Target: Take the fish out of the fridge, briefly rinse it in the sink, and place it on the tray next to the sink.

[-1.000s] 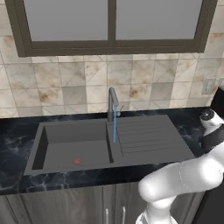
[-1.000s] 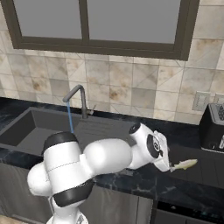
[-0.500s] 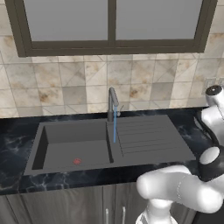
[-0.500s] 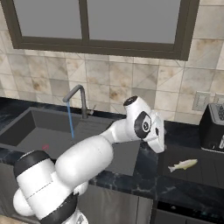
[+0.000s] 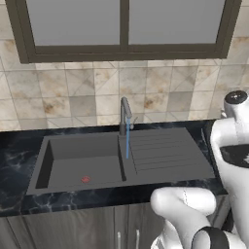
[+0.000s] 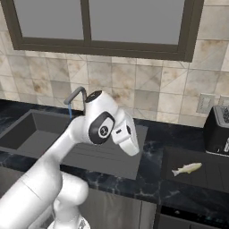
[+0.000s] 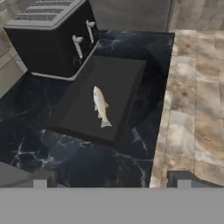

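Observation:
The fish point(image 7: 101, 106) lies flat on the dark tray point(image 7: 118, 74), pale and silvery, its tail toward my hand; it also shows on the tray point(image 6: 210, 176) as the fish point(image 6: 187, 169). My gripper point(image 7: 111, 180) hangs above the counter, short of the tray, open, its fingertips point(image 7: 40, 179) far apart with nothing between them. The hand point(image 6: 127, 139) hovers over the drainboard's right end, left of the tray. The dark grey sink point(image 5: 82, 165) has a red mark on its floor, and a thin blue stream of water point(image 5: 127, 138) runs from the faucet point(image 5: 125, 113).
A black toaster point(image 7: 52, 37) stands right behind the tray, seen also as the toaster point(image 6: 218, 129). The ribbed drainboard point(image 5: 165, 153) lies between basin and tray. A tiled wall and a window back the black marble counter point(image 7: 78, 162).
My arm has risen and swung left, away from the tray toward the drainboard. The fish has stayed lying on the tray.

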